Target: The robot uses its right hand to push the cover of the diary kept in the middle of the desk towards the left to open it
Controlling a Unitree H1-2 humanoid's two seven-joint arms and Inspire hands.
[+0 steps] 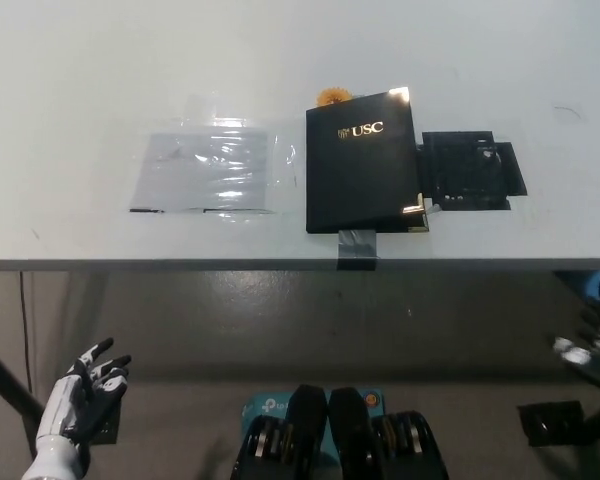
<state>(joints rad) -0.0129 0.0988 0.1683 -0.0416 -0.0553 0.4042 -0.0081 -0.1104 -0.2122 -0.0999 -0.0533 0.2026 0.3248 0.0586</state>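
Note:
A black diary (364,162) with gold "USC" lettering lies closed on the white desk (280,60), near the desk's front edge and a little right of centre. My black right arm (588,350) shows at the picture's right edge, below the desk front and well away from the diary. A dark shape at its end, my right hand (552,422), is too dim to read. My white left hand (88,388) rests low at the lower left with its fingers spread, holding nothing.
A clear plastic sheet (212,170) lies flat left of the diary. A black taped patch (470,170) sits against the diary's right side. Grey tape (357,248) hangs over the desk edge under the diary. A small orange object (330,97) peeks from behind it.

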